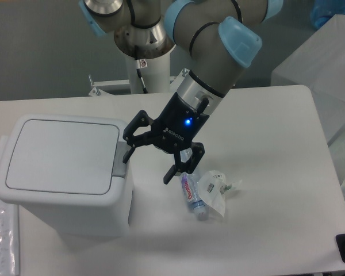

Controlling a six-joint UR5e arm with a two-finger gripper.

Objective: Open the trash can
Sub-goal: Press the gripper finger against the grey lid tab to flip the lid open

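— Trash can (66, 172), where does it sit?

— On the left part of the white table (276, 172), close to the near edge. It is a white boxy bin with rounded corners. Its flat lid (60, 155) lies down, shut, and the grey push-button tab (122, 161) sits on the rim at the lid's right side.

— And the gripper (148, 163)?

— It hangs on the arm (213, 52) just to the right of the bin, tilted down toward the left. Its 2 black fingers are spread wide apart with nothing between them. The upper-left finger (130, 144) reaches to the grey tab; its tip overlaps the tab's top edge, though whether it actually presses on it or hovers just over it I cannot tell from this single view. The lower-right finger (173, 171) points down over bare table between the bin and the litter.

— What litter?

— 2 things lie on the table right of the bin, below the gripper. One is a small plastic bottle (192, 195) lying on its side with a printed label and a pale blue cap toward the near edge. Touching it on the right is a crumpled clear wrapper (215, 190).

— Anything else on the arm?

— A small blue light (187, 121) glows on the gripper's black body, and the arm's joints carry light-blue caps. The arm's base column (146, 69) stands behind the far edge of the table.
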